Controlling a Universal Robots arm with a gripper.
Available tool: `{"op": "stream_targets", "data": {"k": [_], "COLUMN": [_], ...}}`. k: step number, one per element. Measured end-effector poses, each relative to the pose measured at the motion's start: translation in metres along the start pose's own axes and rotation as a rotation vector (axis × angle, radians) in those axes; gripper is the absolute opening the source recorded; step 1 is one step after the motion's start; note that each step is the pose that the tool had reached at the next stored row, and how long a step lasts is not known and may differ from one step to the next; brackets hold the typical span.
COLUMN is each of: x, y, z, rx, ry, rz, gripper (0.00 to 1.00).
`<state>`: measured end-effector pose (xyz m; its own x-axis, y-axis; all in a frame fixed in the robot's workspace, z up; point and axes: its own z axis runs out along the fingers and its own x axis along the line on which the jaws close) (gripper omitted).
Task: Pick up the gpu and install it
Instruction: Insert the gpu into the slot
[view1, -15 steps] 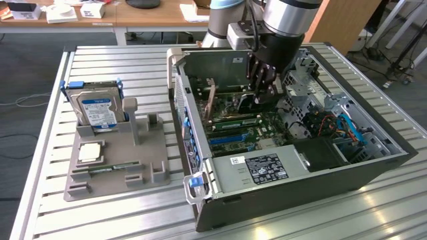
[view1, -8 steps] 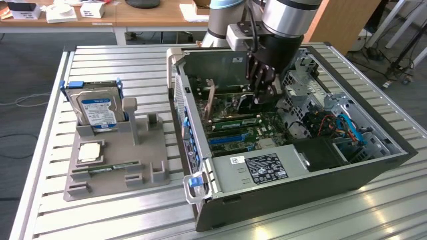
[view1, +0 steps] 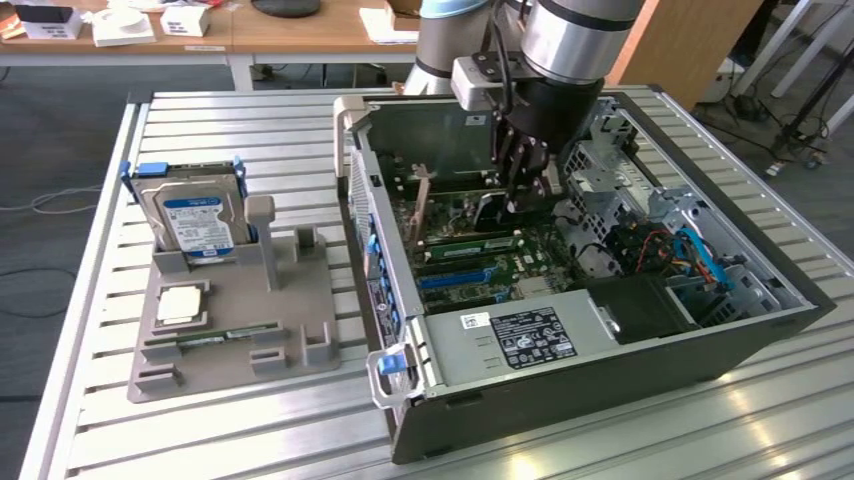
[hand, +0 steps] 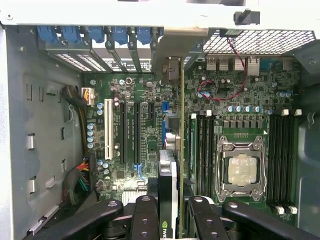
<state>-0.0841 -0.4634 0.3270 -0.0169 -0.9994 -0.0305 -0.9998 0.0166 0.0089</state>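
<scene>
Gripper (hand: 172, 220) was clenched on the gpu (hand: 169, 175), a thin dark expansion card seen edge-on, one black finger pressed against each of its faces. All around the gripper stood the open dark-grey computer tower case (view1: 747, 330), lying on its side on the slatted metal counter (view1: 200, 110). Directly below the gripper lay the green motherboard (hand: 150, 90). Well away, outside the case, sat a grey plastic parts holder (view1: 307, 300) carrying a silver hard drive with a blue-white label (view1: 194, 220). Just beside the held card ran the long black expansion slots (hand: 136, 132).

Seating it well probably meant keeping the card upright, lining its edge connector along one slot with the bracket end toward the case's rear openings, then pressing straight down with even force.
</scene>
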Motion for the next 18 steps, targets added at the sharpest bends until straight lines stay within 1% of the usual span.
{"op": "stream_targets", "data": {"k": [5,7,11,18], "x": [0.000,0.000,0.000,0.000], "y": [0.0000,0.0002,0.0006,0.0014], "z": [0.0006,0.0030,0.0065,0.0138], "rx": [0.0002,0.0002,0.0001,0.0001], "ry": [-0.0004,-0.0003,0.0023,0.0033], "rz": [0.000,0.000,0.000,0.000], "gripper": [0.28,0.28,0.28,0.28]}}
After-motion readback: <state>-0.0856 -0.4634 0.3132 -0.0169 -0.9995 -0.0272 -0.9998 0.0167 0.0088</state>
